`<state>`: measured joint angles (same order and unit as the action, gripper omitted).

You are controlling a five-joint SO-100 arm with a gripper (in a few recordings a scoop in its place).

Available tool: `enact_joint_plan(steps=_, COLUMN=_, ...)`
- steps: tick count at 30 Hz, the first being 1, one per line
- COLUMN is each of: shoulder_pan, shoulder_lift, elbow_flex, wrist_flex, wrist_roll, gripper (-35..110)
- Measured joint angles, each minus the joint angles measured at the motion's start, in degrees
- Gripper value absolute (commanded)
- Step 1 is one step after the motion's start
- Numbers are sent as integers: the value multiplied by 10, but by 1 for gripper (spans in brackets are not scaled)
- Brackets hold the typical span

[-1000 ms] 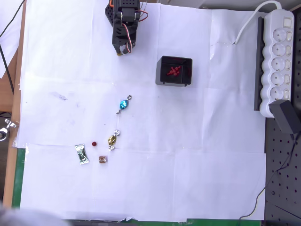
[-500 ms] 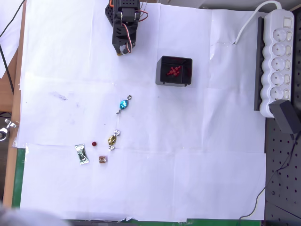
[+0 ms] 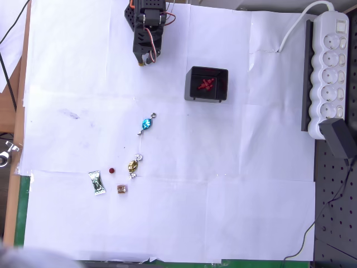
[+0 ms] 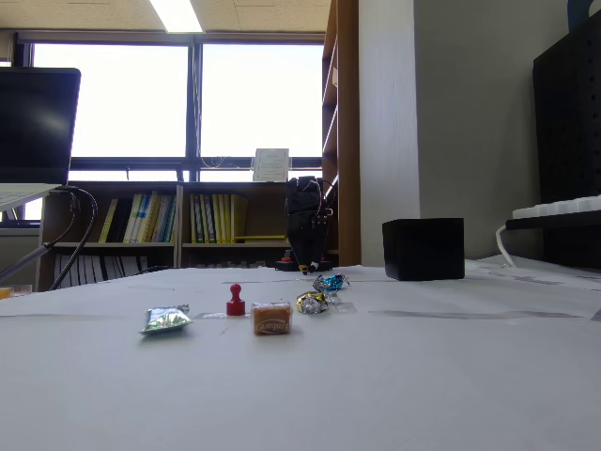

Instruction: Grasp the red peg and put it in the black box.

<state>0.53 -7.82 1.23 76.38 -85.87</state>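
The red peg stands upright on the white paper, a small dark-red dot from overhead and a little pawn shape in the fixed view. The black box sits to the upper right of it with several red pegs lying inside; in the fixed view the black box stands at the right. My gripper hangs at the far edge of the table, folded back, far from the peg, with its fingers together and nothing between them. In the fixed view the gripper points down behind the candies.
Around the peg lie a green-silver wrapped candy, a small brown square candy, a gold foil candy and, further up, a blue candy. A white power strip runs along the right edge.
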Motion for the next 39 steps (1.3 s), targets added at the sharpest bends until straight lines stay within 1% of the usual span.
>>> enact_joint_plan(steps=8, shoulder_pan=2, shoulder_lift=0, elbow_flex=0, wrist_flex=0, wrist_roll=1, gripper=0)
enact_joint_plan(steps=13, shoulder_pan=0, shoulder_lift=0, elbow_flex=0, wrist_flex=-4, wrist_roll=-30, gripper=0)
enact_joint_plan(steps=16, shoulder_pan=-1, shoulder_lift=18, elbow_flex=0, wrist_flex=-58, wrist_roll=-35, gripper=0)
enact_joint_plan(steps=20, shoulder_pan=-11, shoulder_lift=52, elbow_flex=0, wrist_flex=-118, wrist_roll=9, gripper=0)
enact_joint_plan(steps=23, shoulder_pan=-5, shoulder_lift=76, elbow_flex=0, wrist_flex=-189, wrist_roll=30, gripper=0)
enact_joint_plan(steps=25, shoulder_pan=2, shoulder_lift=99, elbow_flex=0, wrist_flex=-258, wrist_roll=35, gripper=0)
enact_joint_plan(steps=31, shoulder_pan=71, shoulder_lift=196, elbow_flex=0, wrist_flex=-470, wrist_roll=-3, gripper=0)
enact_joint_plan(steps=35, shoulder_pan=128, shoulder_lift=282, elbow_flex=0, wrist_flex=-601, wrist_roll=-20, gripper=0)
enact_joint_plan(steps=39, shoulder_pan=161, shoulder_lift=402, elbow_flex=1, wrist_flex=-769, wrist_roll=-16, gripper=0)
